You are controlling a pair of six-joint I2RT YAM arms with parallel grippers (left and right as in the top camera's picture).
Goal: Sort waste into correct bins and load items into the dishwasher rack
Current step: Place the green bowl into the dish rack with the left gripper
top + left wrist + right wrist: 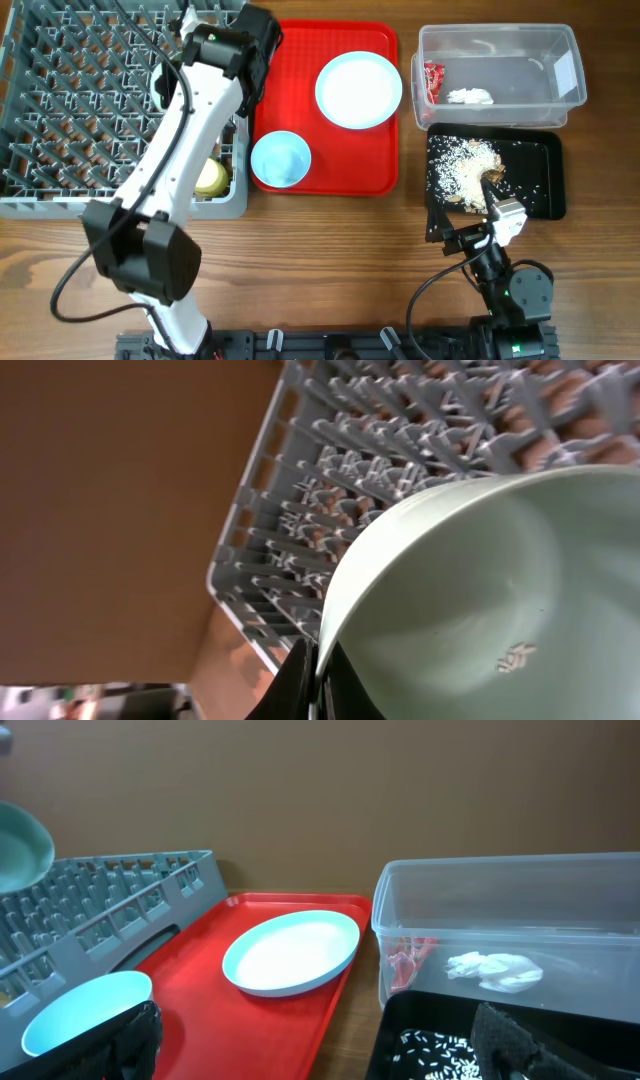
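At the left the loading step is in hand: the left gripper is clamped on the rim of the mint green bowl, holding it tilted in the air above the pegs of the dishwasher rack, not yet seated. The next move likely calls for lowering the bowl on edge between peg rows and releasing, clear of the yellow cup in the rack's near right corner. To the right, the red serving tray carries the pale blue bowl and, farther back, the pale blue plate, both waiting. Farther right, the clear tub holds the red wrapper and tissue. Nearer, the black tray holds rice, above which the right gripper hovers, jaws spread wide and empty. No fork or spoon shows.
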